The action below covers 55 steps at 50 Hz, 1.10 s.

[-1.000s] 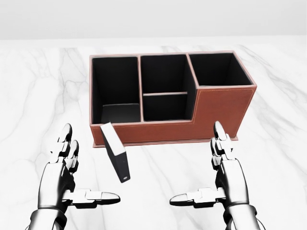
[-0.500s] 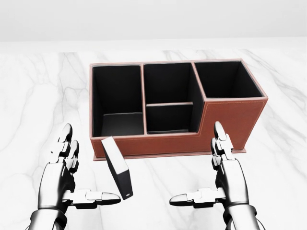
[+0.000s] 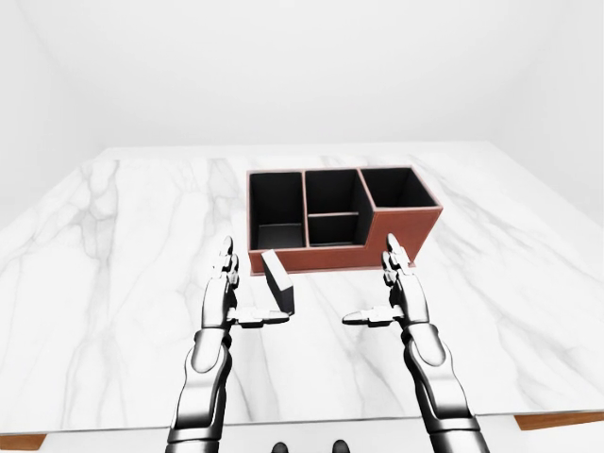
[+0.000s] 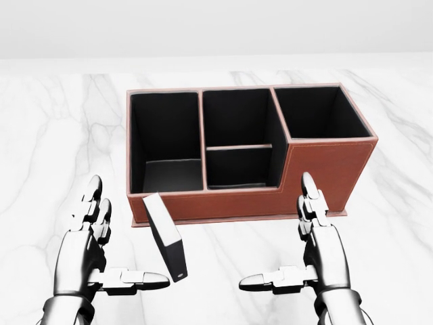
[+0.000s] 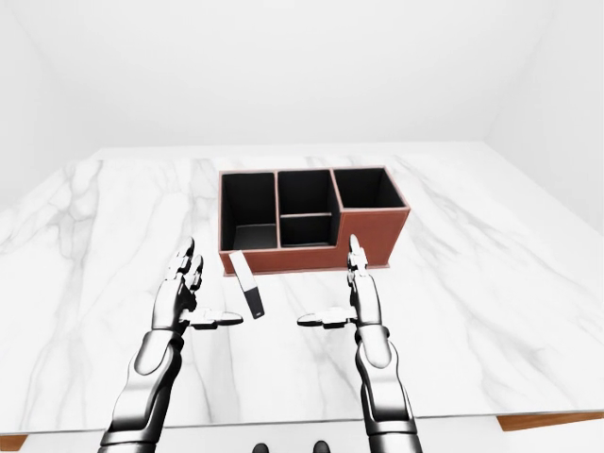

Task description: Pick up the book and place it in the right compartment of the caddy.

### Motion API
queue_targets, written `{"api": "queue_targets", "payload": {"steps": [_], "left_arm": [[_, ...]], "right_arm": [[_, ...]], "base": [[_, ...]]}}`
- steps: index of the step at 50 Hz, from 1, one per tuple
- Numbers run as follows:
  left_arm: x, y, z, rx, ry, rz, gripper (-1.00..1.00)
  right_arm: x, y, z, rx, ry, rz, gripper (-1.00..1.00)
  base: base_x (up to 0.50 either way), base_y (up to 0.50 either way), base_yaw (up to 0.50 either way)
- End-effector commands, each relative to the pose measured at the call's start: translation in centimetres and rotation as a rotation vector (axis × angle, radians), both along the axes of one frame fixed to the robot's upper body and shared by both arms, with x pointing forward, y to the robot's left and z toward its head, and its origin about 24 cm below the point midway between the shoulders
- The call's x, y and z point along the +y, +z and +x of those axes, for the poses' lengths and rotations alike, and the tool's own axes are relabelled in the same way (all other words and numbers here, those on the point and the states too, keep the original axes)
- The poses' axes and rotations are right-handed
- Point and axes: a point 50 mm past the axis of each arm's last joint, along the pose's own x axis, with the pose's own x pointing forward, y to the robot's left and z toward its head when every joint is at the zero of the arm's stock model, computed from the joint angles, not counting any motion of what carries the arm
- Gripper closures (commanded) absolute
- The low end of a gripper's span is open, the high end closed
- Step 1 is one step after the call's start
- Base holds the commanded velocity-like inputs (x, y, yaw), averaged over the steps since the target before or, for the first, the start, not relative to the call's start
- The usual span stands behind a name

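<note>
A thin black book (image 4: 166, 235) with a pale cover stands on its edge on the marble table, just below the caddy's near wall. The brown leather caddy (image 4: 325, 169) has black compartments: a large left one, a split middle one and a raised right one (image 4: 318, 112). My left hand (image 4: 101, 250) is open to the left of the book, thumb tip close to its lower end. My right hand (image 4: 298, 250) is open as well, below the caddy's right part. Neither hand touches the book.
The white marble table (image 3: 113, 245) spreads wide on all sides. Its near edge (image 3: 311, 429) shows at the bottom of the eye views. White walls lie behind.
The whole picture shifted between the oldest frame and half a second ago: caddy and book sit lower and larger, so the camera moved. Since then nothing has changed. The hands keep their pose.
</note>
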Motion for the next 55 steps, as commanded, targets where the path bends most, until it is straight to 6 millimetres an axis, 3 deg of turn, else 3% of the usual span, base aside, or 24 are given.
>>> {"api": "queue_targets", "payload": {"steps": [1,45,49,55], "left_arm": [[0.0,-0.1,0.1,0.001,0.000,0.001,-1.00],[-0.5,0.3,-0.1,-0.009,-0.028,0.021,-1.00],[-0.5,0.3,-0.1,-0.009,-0.027,0.019,-1.00],[-0.5,0.2,0.0,-0.010,-0.025,0.020,-1.00]], "right_arm": [[0.0,0.0,0.0,0.000,0.002,0.002,-1.00],[0.4,0.0,-0.1,-0.006,0.011,-0.008,-1.00],[0.6,-0.7,-0.1,0.005,0.018,-0.017,-1.00],[1.6,-4.8,0.1,0.181,0.034,-0.045,-1.00]], "base": [[0.00,0.00,0.00],[0.06,0.00,0.00],[0.00,0.00,0.00],[0.00,0.00,0.00]]}}
